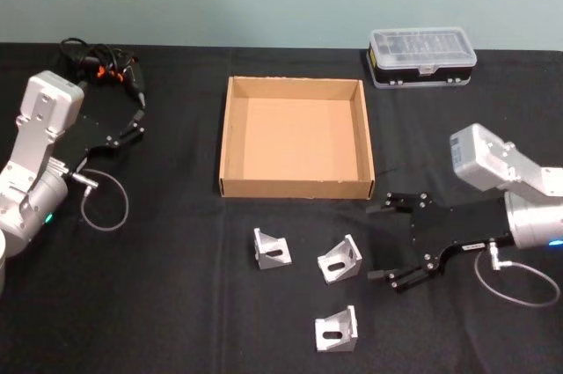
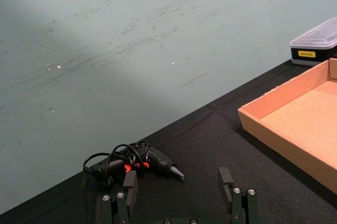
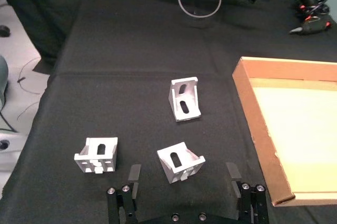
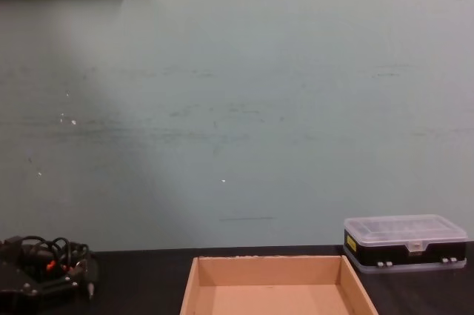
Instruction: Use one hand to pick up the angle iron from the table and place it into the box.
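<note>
Three silver angle irons lie on the black table (image 1: 176, 295) in front of the tan cardboard box (image 1: 296, 187): one on the left (image 1: 271, 249), one in the middle (image 1: 339, 259), one nearest me (image 1: 336, 329). My right gripper (image 1: 376, 243) is low over the table and open, just right of the middle angle iron (image 3: 180, 162), which lies right ahead of its spread fingers (image 3: 134, 173). Nothing is held. The other two angle irons (image 3: 185, 99) (image 3: 97, 154) lie farther off. The box (image 3: 251, 109) is empty. My left gripper (image 1: 139, 112) rests open at the far left.
A black plastic case with a clear lid (image 1: 422, 55) stands behind the box to the right. A glue gun with a tangled cord (image 2: 134, 163) lies at the back left, near the left gripper. Cable loops hang beside both wrists.
</note>
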Tool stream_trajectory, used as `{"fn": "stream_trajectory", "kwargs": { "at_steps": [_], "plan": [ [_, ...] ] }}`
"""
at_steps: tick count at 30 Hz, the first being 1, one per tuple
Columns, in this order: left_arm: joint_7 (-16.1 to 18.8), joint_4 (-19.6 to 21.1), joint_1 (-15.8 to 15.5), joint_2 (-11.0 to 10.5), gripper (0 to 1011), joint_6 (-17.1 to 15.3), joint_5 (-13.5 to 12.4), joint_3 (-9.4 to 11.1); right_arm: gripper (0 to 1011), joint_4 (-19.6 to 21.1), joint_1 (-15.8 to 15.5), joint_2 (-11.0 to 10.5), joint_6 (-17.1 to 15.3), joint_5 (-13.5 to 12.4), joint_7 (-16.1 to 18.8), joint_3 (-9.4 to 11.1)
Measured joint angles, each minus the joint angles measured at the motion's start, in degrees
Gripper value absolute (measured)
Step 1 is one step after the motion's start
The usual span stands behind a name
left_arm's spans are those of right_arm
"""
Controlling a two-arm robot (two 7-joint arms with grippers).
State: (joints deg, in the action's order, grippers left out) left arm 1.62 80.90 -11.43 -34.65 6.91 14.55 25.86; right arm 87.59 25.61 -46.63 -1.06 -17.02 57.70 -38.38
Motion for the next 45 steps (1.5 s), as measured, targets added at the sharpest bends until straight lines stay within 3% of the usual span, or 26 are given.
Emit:
{"fn": "stream_trajectory", "kwargs": {
  "at_steps": [24, 40, 45],
  "plan": [
    [0.0, 0.0, 0.0, 0.0, 1000, 0.0, 0.0, 0.0, 1003, -10.24, 7.72, 6.62, 3.0, 2.23, 4.0, -7.57],
    [0.0, 0.0, 0.0, 0.0, 1000, 0.0, 0.0, 0.0, 1002, -13.21, 9.86, 7.81, 3.78, 1.95, 4.98, -10.56],
    [0.0, 0.0, 0.0, 0.0, 1000, 0.0, 0.0, 0.0, 919, -13.51, 9.96, 7.79, 3.63, 1.73, 4.53, -10.84]
  ]
}}
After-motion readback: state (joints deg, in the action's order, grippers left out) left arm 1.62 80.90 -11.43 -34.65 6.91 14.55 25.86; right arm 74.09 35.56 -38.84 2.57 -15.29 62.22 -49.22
